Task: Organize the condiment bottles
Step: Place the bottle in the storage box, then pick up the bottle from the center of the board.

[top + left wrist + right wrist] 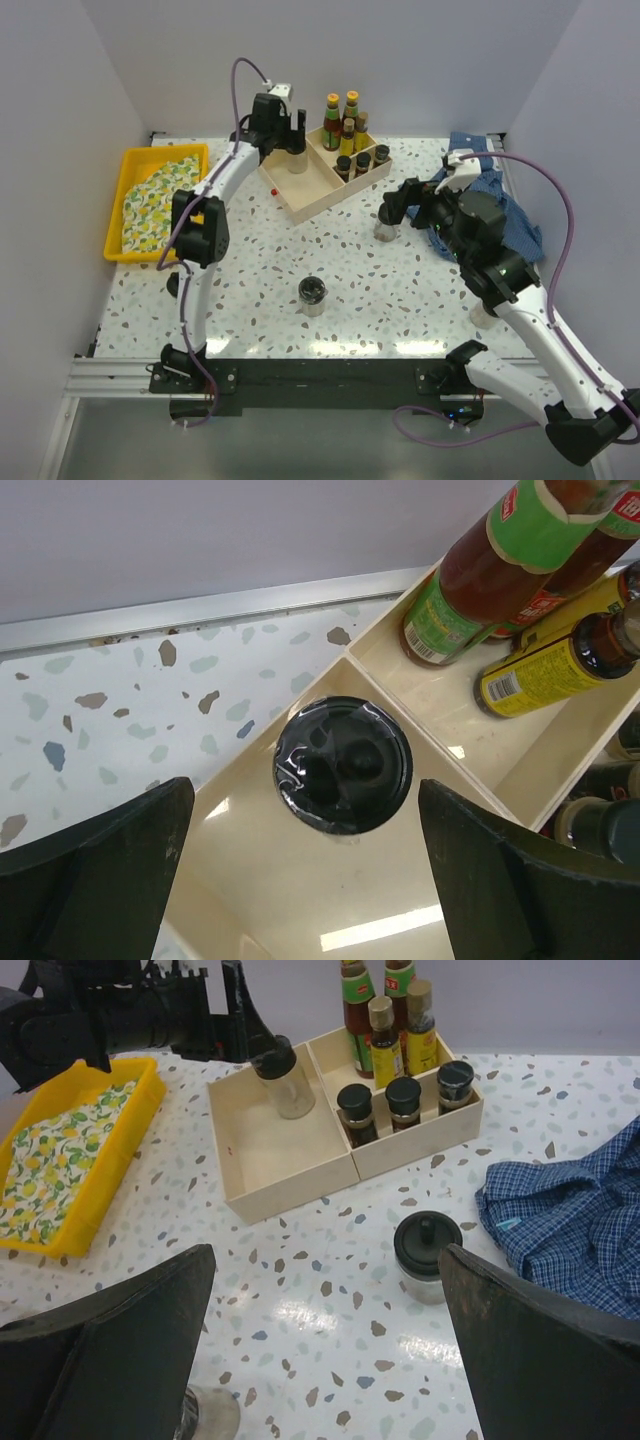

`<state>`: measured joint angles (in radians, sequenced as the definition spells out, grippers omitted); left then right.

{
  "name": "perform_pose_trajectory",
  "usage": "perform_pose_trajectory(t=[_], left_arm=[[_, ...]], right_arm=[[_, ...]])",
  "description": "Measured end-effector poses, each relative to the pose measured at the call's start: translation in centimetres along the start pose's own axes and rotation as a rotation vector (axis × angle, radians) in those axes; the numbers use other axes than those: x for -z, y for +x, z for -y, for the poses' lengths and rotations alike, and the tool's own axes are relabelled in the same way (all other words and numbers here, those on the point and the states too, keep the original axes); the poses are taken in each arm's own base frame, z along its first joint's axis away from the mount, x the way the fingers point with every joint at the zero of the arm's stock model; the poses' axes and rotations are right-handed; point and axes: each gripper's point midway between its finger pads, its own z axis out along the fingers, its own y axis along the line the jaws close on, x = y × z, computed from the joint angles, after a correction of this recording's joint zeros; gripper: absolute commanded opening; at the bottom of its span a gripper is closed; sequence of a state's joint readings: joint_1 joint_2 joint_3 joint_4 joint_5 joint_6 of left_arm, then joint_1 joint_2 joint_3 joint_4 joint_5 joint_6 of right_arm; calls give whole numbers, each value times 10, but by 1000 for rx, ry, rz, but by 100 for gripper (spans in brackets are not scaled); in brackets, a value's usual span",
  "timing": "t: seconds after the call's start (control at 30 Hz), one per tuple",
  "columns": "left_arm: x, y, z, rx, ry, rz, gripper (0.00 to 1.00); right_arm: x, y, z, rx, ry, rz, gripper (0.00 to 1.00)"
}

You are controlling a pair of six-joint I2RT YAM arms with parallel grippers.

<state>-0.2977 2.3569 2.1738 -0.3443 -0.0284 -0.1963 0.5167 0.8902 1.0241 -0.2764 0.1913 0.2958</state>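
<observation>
Our left gripper hung wide open over the black-lidded jar in the wooden box, and our right gripper was likewise wide. We judged that a skewed lift could topple the jar.

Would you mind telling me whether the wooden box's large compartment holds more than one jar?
No, only one black-lidded jar stands in the large compartment of the wooden box.

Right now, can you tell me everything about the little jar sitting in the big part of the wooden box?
The jar is small and taller than it is wide, with a clear, glassy-looking body and a shiny round black lid. It looks empty. It stands upright on the floor of the big compartment of the wooden box, near the far corner, the only thing in there. The left gripper hovers right above it, open, one finger on each side, not touching it.
</observation>
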Motion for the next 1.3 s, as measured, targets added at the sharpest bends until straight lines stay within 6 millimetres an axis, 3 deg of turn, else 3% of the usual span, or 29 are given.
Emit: perform_pose_trajectory(t=[0.13, 0.23, 0.37, 0.43, 0.57, 0.73, 0.83, 0.9, 0.93, 1.17, 1.3], left_arm=[[33, -23, -7, 44, -32, 22, 100], [73, -51, -20, 110, -59, 61, 100], [137, -76, -61, 177, -166, 123, 100], [172, -73, -86, 192, -264, 140, 100], [222, -47, -118, 231, -414, 121, 100], [259, -1, -139, 278, -521, 37, 100], [279, 17, -139, 283, -539, -9, 97], [294, 24, -137, 301, -546, -18, 85], [304, 27, -137, 320, -558, -12, 83], [383, 61, -137, 490, -643, 56, 83], [403, 96, -139, 597, -724, 3, 85]], right_arm=[[3, -2, 1, 1, 10, -8, 99], [5, 3, 7, -9, 48, -38, 99], [9, 10, 20, -58, 138, -79, 98], [13, 12, 28, -86, 189, -95, 99], [22, 9, 40, -130, 275, -98, 99], [27, 22, 49, -148, 342, -152, 99], [28, 31, 51, -148, 354, -190, 99], [28, 35, 49, -155, 345, -202, 99], [28, 36, 48, -156, 338, -208, 99], [30, 47, 46, -176, 322, -229, 99], [30, 60, 43, -183, 302, -265, 99]])
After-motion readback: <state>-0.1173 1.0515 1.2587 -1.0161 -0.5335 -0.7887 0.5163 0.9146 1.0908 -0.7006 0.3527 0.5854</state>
